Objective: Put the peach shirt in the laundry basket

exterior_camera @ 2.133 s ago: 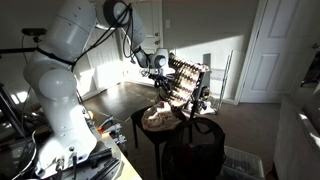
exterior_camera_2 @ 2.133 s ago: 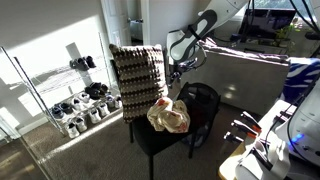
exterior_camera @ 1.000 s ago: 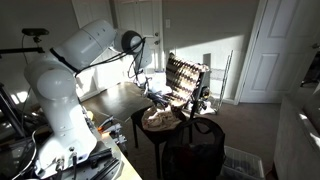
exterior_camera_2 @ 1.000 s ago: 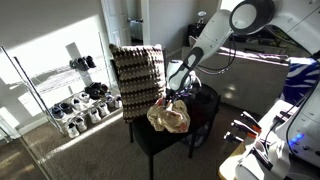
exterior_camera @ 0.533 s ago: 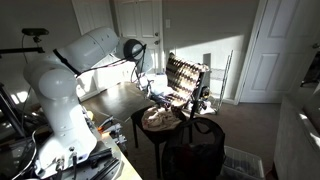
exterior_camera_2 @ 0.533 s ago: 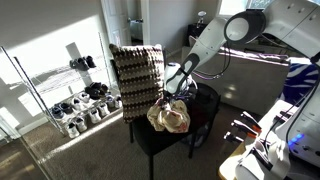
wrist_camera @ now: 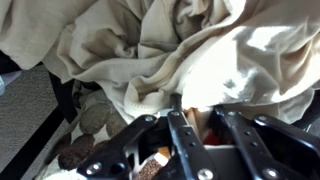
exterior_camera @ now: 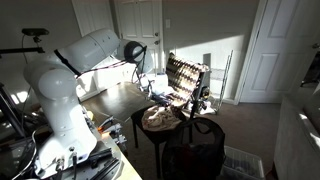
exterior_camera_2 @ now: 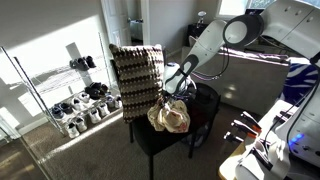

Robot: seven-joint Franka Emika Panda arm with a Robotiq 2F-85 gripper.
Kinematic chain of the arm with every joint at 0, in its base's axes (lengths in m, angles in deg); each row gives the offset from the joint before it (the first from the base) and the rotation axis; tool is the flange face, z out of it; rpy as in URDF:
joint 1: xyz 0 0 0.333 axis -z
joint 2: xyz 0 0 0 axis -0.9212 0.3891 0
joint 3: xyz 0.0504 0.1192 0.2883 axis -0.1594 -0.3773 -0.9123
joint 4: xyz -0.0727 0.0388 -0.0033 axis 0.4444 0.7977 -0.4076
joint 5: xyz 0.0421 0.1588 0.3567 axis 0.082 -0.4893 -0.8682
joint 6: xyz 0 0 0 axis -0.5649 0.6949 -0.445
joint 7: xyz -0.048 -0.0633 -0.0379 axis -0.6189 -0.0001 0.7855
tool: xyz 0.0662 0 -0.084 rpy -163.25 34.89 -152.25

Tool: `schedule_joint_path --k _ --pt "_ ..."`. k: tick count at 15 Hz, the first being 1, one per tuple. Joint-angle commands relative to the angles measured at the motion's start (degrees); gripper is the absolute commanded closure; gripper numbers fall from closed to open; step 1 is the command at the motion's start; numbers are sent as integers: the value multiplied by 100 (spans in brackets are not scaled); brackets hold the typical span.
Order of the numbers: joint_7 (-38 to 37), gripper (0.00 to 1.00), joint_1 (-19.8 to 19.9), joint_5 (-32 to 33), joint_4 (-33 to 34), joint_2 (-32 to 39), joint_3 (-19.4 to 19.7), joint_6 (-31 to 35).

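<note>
The peach shirt [exterior_camera: 157, 119] [exterior_camera_2: 168, 118] lies crumpled in a pale heap on the seat of a black chair [exterior_camera_2: 204, 104]. Right behind the shirt stands the chair's back [exterior_camera: 188, 80] [exterior_camera_2: 135, 80], covered in a brown-and-white pattern. My gripper [exterior_camera: 160, 101] [exterior_camera_2: 167, 98] is down on top of the heap. In the wrist view the shirt [wrist_camera: 160, 50] fills the top of the frame, and my gripper [wrist_camera: 197, 103] has its two fingers drawn close together, tips sunk into a fold of the cloth.
A wire shoe rack [exterior_camera_2: 62, 100] with several pairs stands by the sunlit wall beside the chair. A white-covered surface [exterior_camera_2: 250, 70] lies behind the arm. White doors [exterior_camera: 272, 50] close the back of the room. Cables and gear sit near the robot base [exterior_camera: 70, 150].
The arm came down from beside the chair's back onto the shirt heap. Over the last second the jaws went from wide open to nearly together on the cloth.
</note>
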Motion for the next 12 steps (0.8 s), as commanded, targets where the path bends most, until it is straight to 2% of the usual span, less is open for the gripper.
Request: schedule_joint_path --k 1,6,9,12 --pt "331 98 213 42 -253 -227 -222 50" --pt "615 98 446 45 -944 -888 -424 -55" --pt "1042 98 832 16 -1783 -1640 -801 -51" --pt "1209 98 1021 -3 -2529 -2349 -935 -25"
